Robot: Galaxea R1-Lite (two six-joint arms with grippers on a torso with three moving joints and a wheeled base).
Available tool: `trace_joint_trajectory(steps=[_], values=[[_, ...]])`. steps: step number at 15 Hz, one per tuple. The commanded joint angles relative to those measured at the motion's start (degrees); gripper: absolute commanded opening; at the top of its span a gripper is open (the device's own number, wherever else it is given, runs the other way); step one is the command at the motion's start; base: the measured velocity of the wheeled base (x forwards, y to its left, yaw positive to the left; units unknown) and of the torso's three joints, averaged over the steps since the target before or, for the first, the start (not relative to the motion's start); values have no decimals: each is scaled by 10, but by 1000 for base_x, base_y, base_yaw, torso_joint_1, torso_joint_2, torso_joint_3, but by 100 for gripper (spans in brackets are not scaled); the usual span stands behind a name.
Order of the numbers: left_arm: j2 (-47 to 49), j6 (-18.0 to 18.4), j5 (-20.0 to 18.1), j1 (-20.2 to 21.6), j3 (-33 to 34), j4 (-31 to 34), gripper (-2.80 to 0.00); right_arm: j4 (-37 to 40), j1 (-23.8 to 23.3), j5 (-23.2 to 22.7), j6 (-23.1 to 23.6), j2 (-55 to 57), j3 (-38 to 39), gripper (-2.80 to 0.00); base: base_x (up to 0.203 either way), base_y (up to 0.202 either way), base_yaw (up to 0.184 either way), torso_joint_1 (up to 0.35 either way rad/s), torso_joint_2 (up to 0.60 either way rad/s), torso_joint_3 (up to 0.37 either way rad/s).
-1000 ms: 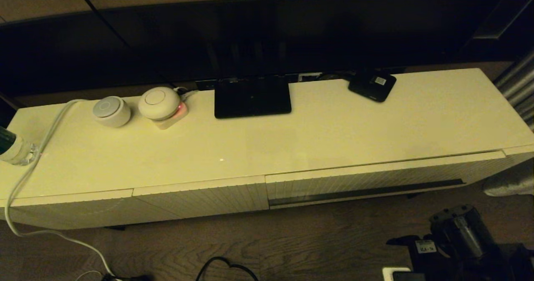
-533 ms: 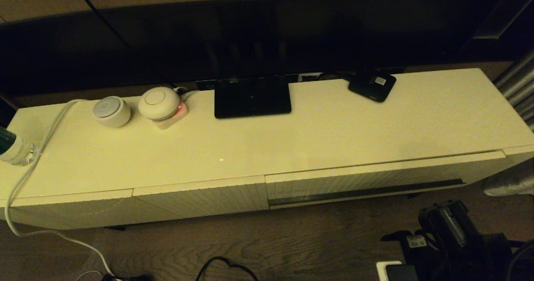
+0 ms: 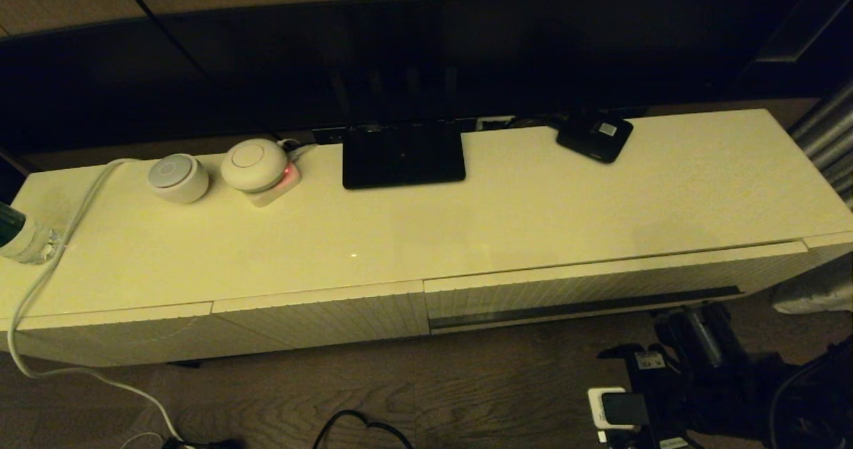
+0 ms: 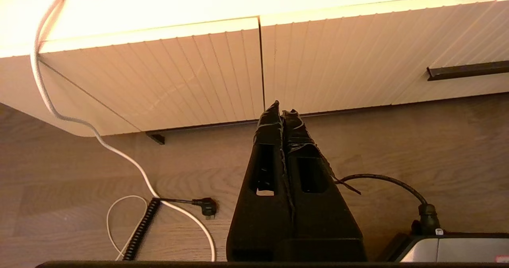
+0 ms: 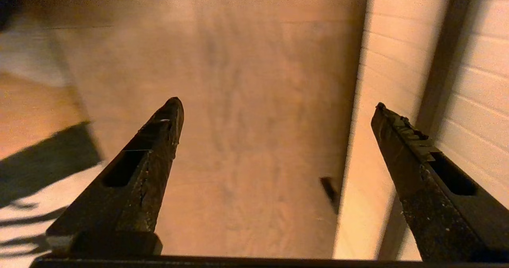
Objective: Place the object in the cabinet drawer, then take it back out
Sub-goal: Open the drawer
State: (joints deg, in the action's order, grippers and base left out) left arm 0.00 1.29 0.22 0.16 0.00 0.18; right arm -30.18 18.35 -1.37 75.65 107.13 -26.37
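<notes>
The black umbrella does not show in any view. The cabinet drawer [image 3: 586, 288] is closed; its ribbed cream front carries a long dark handle groove [image 3: 586, 306]. My right gripper [image 3: 693, 326] hangs low over the floor just in front of the drawer's right half. In the right wrist view it [image 5: 276, 103] stands open and empty, with one finger [image 5: 413, 156] across the dark groove [image 5: 445, 61]. My left gripper [image 4: 281, 109] is shut on nothing, low before the cabinet, facing the seam between the two left doors. It is outside the head view.
On the cabinet top [image 3: 533, 216] sit a small black box with a white label [image 3: 594, 136], a black stand base [image 3: 403, 152], two round white devices [image 3: 178, 177] and a bottle [image 3: 20, 239]. A white cable [image 3: 40, 282] hangs down to the wooden floor.
My right arm has moved down and to the left across the floor, closing in on the drawer front. Nothing else has shifted.
</notes>
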Motion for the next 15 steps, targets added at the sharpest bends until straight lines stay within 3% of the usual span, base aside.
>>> trace_joint_trajectory(steps=[1,15], values=[[0,0,0,0,2,0,-280,-20,-11,-2,14,21,-5,0,0,0,0,0,0,0],[0,0,0,0,2,0,-280,-57,-17,-2,38,85,-76,0,0,0,0,0,0,0]])
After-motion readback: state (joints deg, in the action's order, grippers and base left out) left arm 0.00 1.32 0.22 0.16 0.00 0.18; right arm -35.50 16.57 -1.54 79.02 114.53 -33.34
